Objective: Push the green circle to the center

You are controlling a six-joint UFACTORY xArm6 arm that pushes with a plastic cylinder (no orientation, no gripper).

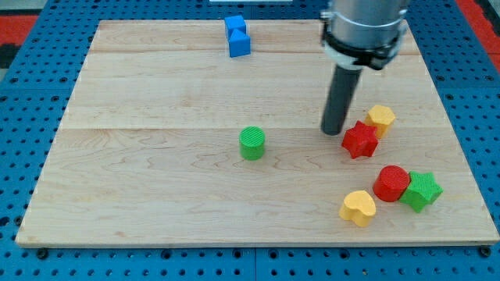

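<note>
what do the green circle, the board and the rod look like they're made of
Green circle: probably plastic, matte, with fine ridges on its top and side, possibly 3D-printed.
Board: pale wood, likely joined planks, with grain lines and seams running across, and a smooth, low-sheen finish.
Rod: dark, smooth and slightly glossy, metal or plastic, I cannot tell which. My tip rests just left of the red star.

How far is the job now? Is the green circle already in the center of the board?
Looks nearly done: the green circle sits about mid-board on the wooden board, perhaps slightly toward the view's bottom. In hand: nothing touches it; my tip stands apart to the view's right, just left of the red star. Left: at most a small nudge toward the view's top, if more exact centering is wanted.
</note>
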